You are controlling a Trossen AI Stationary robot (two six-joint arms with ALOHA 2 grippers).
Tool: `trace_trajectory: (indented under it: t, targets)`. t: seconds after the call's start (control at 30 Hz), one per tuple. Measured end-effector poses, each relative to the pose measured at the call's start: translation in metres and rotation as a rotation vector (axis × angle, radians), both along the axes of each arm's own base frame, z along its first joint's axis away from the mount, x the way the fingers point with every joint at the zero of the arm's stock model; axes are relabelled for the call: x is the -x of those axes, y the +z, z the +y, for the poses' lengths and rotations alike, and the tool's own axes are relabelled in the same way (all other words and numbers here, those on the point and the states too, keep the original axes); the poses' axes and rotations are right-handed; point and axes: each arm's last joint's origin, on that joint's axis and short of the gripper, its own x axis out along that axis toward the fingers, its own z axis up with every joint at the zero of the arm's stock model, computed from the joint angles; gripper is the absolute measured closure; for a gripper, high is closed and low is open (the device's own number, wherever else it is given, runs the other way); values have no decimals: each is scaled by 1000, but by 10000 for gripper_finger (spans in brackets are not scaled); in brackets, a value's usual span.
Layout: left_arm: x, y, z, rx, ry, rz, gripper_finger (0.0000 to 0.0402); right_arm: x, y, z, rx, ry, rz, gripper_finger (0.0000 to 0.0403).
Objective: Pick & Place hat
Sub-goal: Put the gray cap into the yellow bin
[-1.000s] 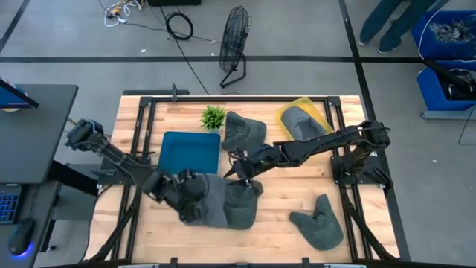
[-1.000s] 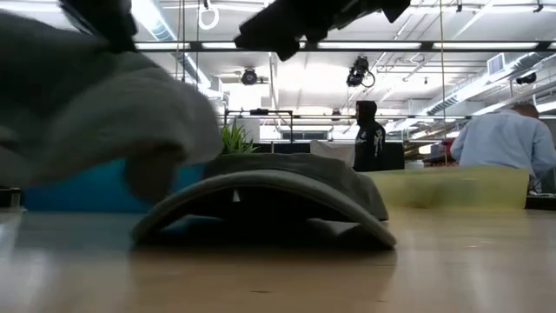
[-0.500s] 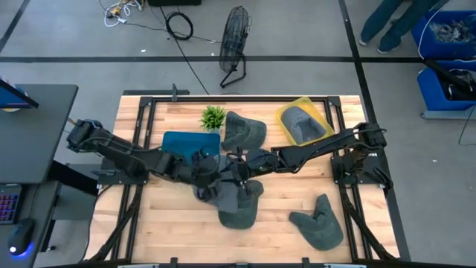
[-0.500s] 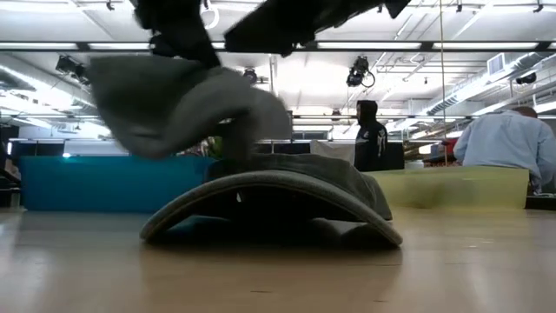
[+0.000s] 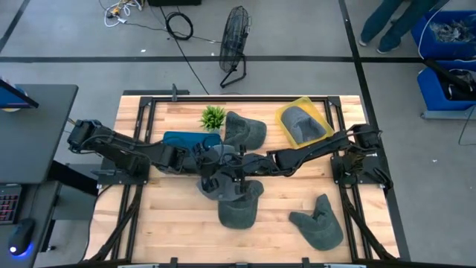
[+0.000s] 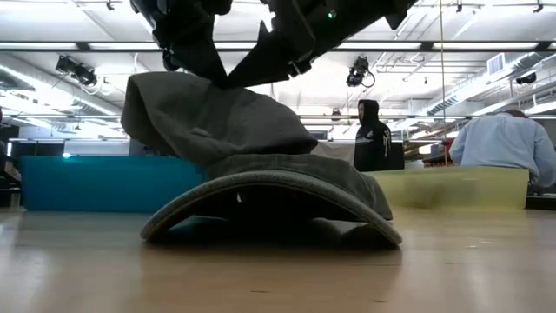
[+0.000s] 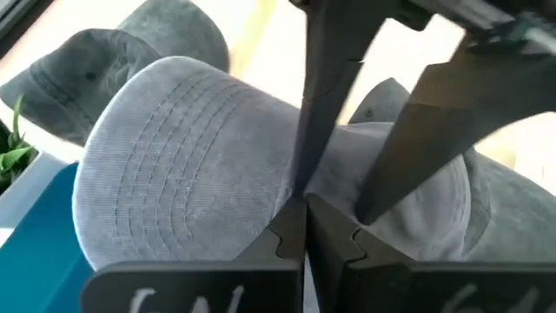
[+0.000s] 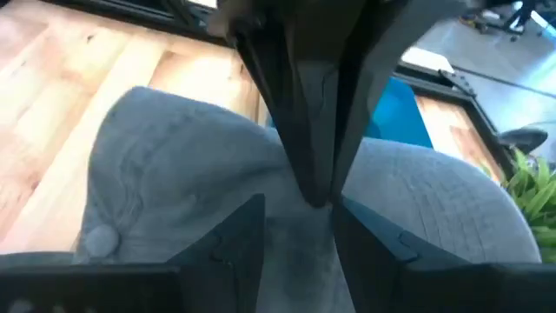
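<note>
A grey hat (image 5: pixel 215 173) is held up in the middle of the high view, just above another grey hat (image 5: pixel 238 208) that lies on the wooden table (image 5: pixel 282 223). It is gripped from one side. The left gripper (image 5: pixel 202 160) is closed on it from the left of the frame, and the right gripper (image 5: pixel 236 168) is part open at it from the right. In the low view the held hat (image 6: pixel 208 117) is seen in the upper middle, touching the top of the curved hat (image 6: pixel 269 196) below it.

A blue tray (image 5: pixel 182 140) is seen left of centre, partly hidden by the left arm. A small green plant (image 5: pixel 213 116) is placed above it. A third hat (image 5: pixel 244 130) is laid beside the plant. A yellow bin (image 5: pixel 305 108) with a hat (image 5: pixel 301 123) inside is found at the upper right. One more hat (image 5: pixel 318 220) is laid at the lower right.

Two people (image 6: pixel 434 143) are seen far back in the low view.
</note>
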Motion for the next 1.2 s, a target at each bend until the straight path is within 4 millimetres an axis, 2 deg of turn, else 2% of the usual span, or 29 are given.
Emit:
trace_trajectory:
  t: [0.27,0.47,0.6,0.8,0.97,1.07,1.2]
  targets:
    - [-1,4,-6,9,-19,-39,397,7,-12,-3,27,-80,120,263]
    - [-1,5,-10,10,-31,-52,397,7,-13,-13,31,-160,123,268]
    - [-1,5,-10,9,-32,-50,397,7,-13,-13,29,-158,124,300]
    - [-1,4,-9,13,-31,-41,390,7,-14,-12,-17,-92,136,390]
    - [1,2,-8,-13,-49,-5,359,7,-13,-10,-19,-101,135,386]
    - [2,2,-8,-36,-70,6,339,11,-7,-11,19,-147,172,396]
    - [1,2,-8,-41,-72,4,313,18,22,-14,114,-245,243,395]
